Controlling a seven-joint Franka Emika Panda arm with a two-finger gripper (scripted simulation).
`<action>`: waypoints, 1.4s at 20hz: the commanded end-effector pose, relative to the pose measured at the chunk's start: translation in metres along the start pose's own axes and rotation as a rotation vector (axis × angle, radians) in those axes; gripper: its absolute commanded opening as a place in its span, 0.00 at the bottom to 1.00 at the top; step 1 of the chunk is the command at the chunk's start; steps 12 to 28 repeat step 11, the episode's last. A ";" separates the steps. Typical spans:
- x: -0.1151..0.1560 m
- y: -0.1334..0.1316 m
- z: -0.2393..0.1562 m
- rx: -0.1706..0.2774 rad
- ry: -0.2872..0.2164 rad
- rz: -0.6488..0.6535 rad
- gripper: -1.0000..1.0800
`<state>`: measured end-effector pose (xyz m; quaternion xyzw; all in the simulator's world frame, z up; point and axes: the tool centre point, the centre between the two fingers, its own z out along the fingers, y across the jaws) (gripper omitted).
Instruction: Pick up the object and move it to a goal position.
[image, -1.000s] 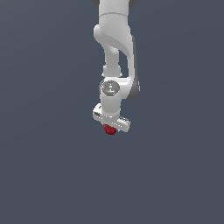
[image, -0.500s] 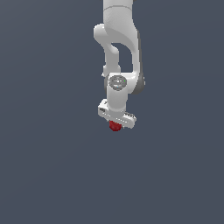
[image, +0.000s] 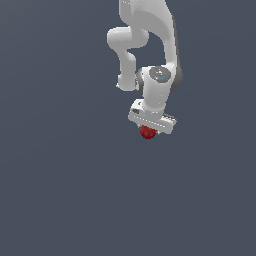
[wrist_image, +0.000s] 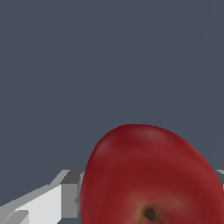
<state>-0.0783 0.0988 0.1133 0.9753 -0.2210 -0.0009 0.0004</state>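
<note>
The object, a small dark-red roundish ball (image: 147, 132), hangs just under the white gripper (image: 149, 130) in the exterior view, well above the grey ground. The gripper is shut on it. In the wrist view the red object (wrist_image: 153, 175) fills the near part of the picture, with a small dark dimple on it, and one grey-white finger (wrist_image: 65, 194) presses against its side. The other finger is mostly hidden behind the object, with a bit showing at the right edge.
The white arm (image: 150, 45) reaches down from the top of the exterior view. Around it is a plain dark grey-blue surface (image: 60, 190) with no other objects in sight.
The arm has carried the red object up and toward the exterior view's right. The wrist has tilted. The gripper has stayed shut on the object.
</note>
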 end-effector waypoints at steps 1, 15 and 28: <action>-0.014 -0.013 -0.013 0.000 0.002 0.001 0.00; -0.037 -0.036 -0.033 0.001 0.002 0.002 0.00; -0.037 -0.036 -0.033 0.001 0.002 0.002 0.00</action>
